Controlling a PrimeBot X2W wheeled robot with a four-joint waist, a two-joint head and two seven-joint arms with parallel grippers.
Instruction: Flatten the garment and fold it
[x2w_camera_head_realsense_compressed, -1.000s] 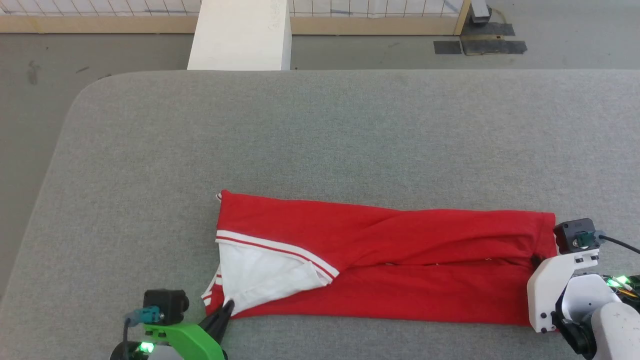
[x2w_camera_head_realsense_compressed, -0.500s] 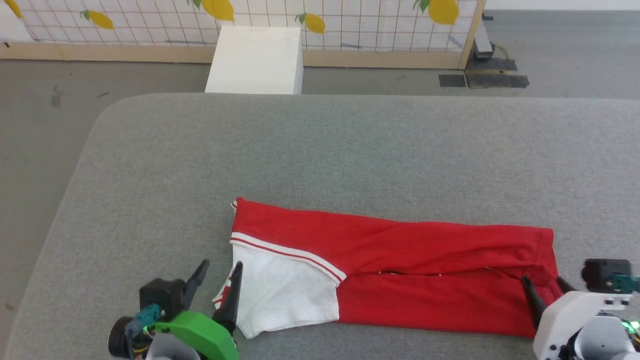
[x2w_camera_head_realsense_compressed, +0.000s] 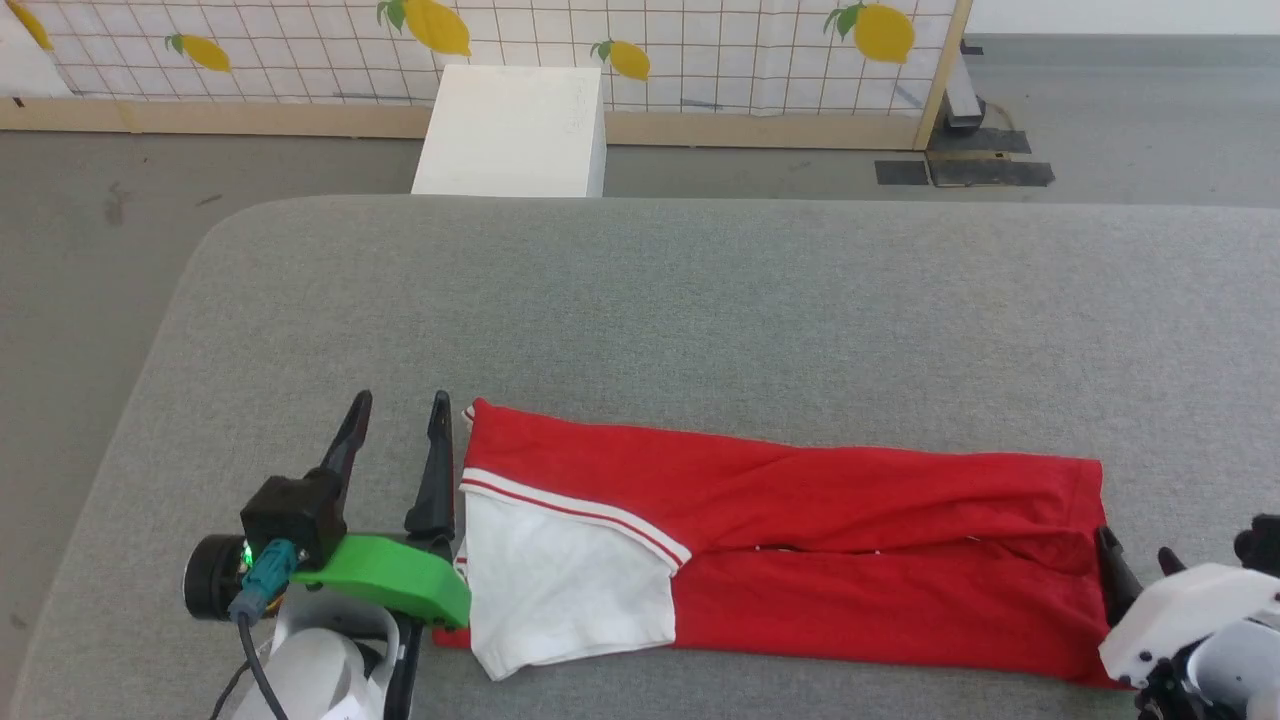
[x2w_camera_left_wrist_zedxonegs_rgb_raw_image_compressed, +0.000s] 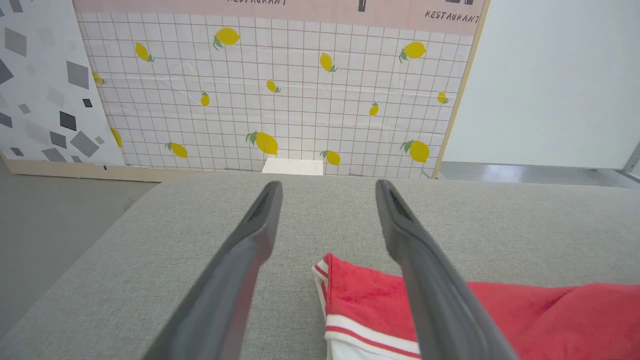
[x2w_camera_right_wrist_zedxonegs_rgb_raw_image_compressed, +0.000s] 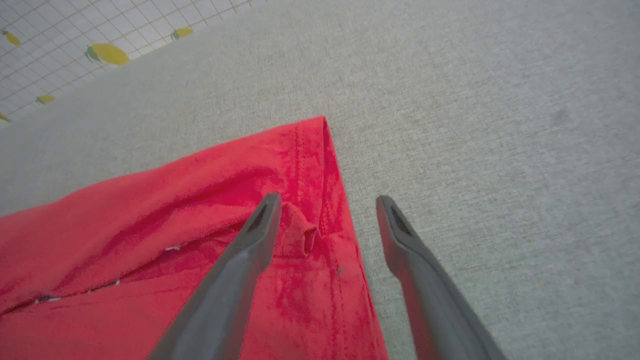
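The garment (x2w_camera_head_realsense_compressed: 800, 520) lies on the grey table (x2w_camera_head_realsense_compressed: 700, 300) as a long red strip, folded lengthwise. Its white sleeve (x2w_camera_head_realsense_compressed: 565, 580) with red-and-white trim is at the left end. My left gripper (x2w_camera_head_realsense_compressed: 400, 397) is open just left of that end, holding nothing. In the left wrist view the left gripper (x2w_camera_left_wrist_zedxonegs_rgb_raw_image_compressed: 329, 184) hovers above the table, with the garment's trimmed corner (x2w_camera_left_wrist_zedxonegs_rgb_raw_image_compressed: 360, 295) under its right finger. My right gripper (x2w_camera_head_realsense_compressed: 1135, 545) is open at the garment's right end. The right wrist view has the right gripper (x2w_camera_right_wrist_zedxonegs_rgb_raw_image_compressed: 328, 197) straddling the hem edge (x2w_camera_right_wrist_zedxonegs_rgb_raw_image_compressed: 330, 200), gripping nothing.
A white box (x2w_camera_head_realsense_compressed: 512, 130) stands on the floor behind the table. Behind it is a lemon-patterned partition (x2w_camera_head_realsense_compressed: 700, 40). Dark floor mats (x2w_camera_head_realsense_compressed: 965, 170) lie at the far right. The table's rounded left edge (x2w_camera_head_realsense_compressed: 170, 300) is near my left arm. Bare table stretches beyond the garment.
Both grippers have opened and let go of the garment, which now rests flat. The left gripper has moved off the sleeve to the left end. The head camera has tilted up.
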